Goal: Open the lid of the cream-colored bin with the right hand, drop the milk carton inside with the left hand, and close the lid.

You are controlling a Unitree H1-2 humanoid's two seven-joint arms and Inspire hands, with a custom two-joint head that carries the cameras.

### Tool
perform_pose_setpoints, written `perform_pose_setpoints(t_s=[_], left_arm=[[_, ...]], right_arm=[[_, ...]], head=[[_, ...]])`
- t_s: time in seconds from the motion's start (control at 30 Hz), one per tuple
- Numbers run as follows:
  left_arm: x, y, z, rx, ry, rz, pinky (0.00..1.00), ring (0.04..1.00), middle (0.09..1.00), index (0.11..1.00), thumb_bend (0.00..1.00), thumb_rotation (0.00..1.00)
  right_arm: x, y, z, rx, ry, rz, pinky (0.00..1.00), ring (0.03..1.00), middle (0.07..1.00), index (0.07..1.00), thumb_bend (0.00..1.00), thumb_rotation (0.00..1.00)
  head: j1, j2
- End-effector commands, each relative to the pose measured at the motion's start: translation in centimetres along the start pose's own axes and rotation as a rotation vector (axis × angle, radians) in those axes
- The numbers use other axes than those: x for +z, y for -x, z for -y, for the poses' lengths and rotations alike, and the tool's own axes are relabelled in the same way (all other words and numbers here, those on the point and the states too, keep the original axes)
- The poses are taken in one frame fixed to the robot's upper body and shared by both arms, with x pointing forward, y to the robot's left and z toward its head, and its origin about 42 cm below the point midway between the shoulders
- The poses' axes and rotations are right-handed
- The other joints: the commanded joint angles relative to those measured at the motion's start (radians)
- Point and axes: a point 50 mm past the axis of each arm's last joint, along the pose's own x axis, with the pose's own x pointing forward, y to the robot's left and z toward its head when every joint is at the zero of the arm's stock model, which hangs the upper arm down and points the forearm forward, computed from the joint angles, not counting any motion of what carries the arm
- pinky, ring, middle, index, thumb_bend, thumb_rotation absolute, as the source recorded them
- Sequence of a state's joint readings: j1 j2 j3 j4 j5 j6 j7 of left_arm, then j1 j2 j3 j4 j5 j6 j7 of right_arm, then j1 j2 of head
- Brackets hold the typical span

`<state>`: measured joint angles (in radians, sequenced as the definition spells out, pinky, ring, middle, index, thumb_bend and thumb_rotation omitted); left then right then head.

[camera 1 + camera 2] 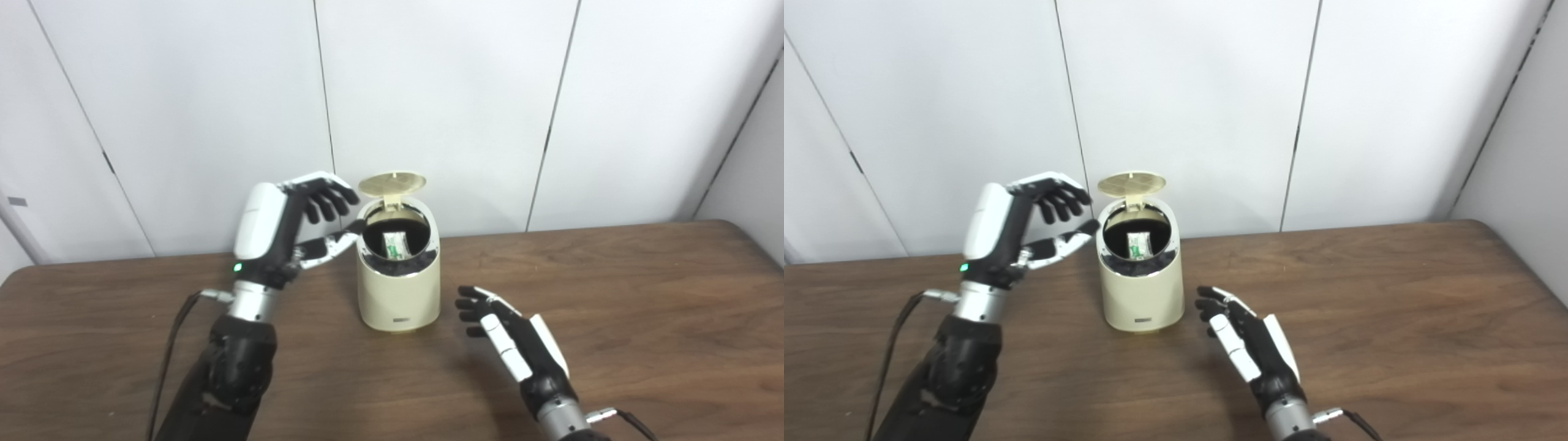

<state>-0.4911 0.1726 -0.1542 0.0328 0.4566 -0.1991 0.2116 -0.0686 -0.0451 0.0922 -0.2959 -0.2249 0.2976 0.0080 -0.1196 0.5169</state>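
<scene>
- Nearest to me, my right hand (517, 340) hovers low over the worktop (643, 318), released and holding nothing, its fingers (471, 303) spread loosely and pointing toward the bin.
- It sits just beside the lower right of the bin, apart from it, not touching.
- Farther in and to the left, my left hand (288, 223) is raised above the worktop, also empty, with fingers curled forward in a loose open claw and the thumb reaching toward the bin's rim.
- The thumb tip is right at the left edge of the opening; I cannot tell whether it touches.
- A small green light glows on my left wrist, and a dark cable (168, 355) trails from that forearm toward the bottom edge.
- The cream-colored bin (398, 288) stands upright on the worktop between my two hands.
- Its round lid (392, 182) is flipped up at the back, standing open above the mouth.
- The milk carton (395, 244) lies inside the bin, white with green print, visible through the dark opening.
- Behind everything runs a wall of white panels (441, 104).
</scene>
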Motion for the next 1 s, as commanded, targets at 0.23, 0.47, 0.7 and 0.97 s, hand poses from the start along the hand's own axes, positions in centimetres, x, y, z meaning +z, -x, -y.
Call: perform_pose_setpoints(t_s=[0.23, 0.47, 0.7, 0.97], left_arm=[[-1.7, 4.2, -2.8, 0.080, 0.121, -0.214, 0.30, 0.404, 0.454, 0.534, 0.51, 0.00], [-2.1, 8.4, -1.4, 0.058, 0.273, -0.445, 0.35, 0.420, 0.545, 0.499, 0.50, 0.08], [-1.8, 11.6, 0.1, 0.034, 0.355, -0.507, 0.55, 0.615, 0.707, 0.747, 0.41, 0.45], [-2.2, 14.1, 0.7, -0.038, 0.355, -0.570, 0.81, 0.831, 0.891, 0.915, 0.45, 0.77]], right_arm=[[2.3, -0.6, 3.3, -0.030, 0.011, 0.077, 0.76, 0.841, 0.821, 0.834, 0.57, 0.97], [4.5, -2.8, 5.1, -0.031, 0.046, 0.117, 0.78, 0.866, 0.857, 0.854, 0.57, 0.95], [6.9, -6.2, 5.4, -0.011, 0.053, 0.211, 0.84, 0.909, 0.911, 0.888, 0.57, 0.96], [10.4, -9.0, 4.7, 0.000, 0.167, 0.314, 0.81, 0.898, 0.906, 0.879, 0.60, 0.99]], head=[[0.003, 0.000], [0.028, 0.007], [0.039, 0.012], [0.045, 0.012]])
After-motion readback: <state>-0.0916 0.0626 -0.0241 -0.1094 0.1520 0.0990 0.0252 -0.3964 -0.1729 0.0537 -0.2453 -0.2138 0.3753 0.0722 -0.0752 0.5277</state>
